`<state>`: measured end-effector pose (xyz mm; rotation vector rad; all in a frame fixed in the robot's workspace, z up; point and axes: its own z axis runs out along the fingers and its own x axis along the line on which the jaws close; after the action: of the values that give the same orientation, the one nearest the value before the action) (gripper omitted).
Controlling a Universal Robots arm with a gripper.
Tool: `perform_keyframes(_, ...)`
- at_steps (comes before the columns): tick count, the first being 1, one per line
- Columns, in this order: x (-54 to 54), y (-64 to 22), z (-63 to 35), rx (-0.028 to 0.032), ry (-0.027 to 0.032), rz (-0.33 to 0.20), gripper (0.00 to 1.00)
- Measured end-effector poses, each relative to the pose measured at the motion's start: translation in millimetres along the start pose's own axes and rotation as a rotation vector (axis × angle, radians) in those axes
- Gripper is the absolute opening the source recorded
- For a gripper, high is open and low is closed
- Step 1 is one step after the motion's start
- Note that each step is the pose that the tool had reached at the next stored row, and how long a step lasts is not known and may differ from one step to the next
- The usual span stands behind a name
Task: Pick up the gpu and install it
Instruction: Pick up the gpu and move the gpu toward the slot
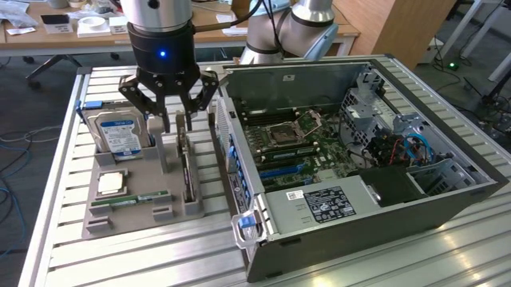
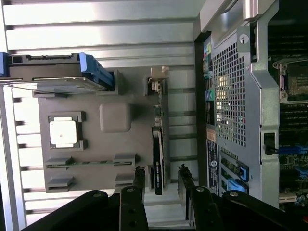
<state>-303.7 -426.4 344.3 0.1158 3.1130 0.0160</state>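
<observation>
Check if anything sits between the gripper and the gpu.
Nothing visible does. The open gripper hangs right above the gpu, which stands on edge in the grey holder, with its fingers lined up to either side.

Robotics lab or workshop: robot arm at slatted aluminium counter, open computer case, cluttered wooden desks beyond far edge, cables on floor.

My exterior view looks down at a slant from high above the slatted table, far enough back to take in the grey parts tray on the exterior view's left and the open computer case on its right. My wrist view sits close, facing straight down past the gripper. Both share that tray and the case's rear panel.
</observation>
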Motion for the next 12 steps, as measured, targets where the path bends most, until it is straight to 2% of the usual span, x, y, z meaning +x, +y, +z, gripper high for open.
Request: perform_keyframes(12,0.1,-0.1,4.7,0.0000,0.0000,0.000,0.42)
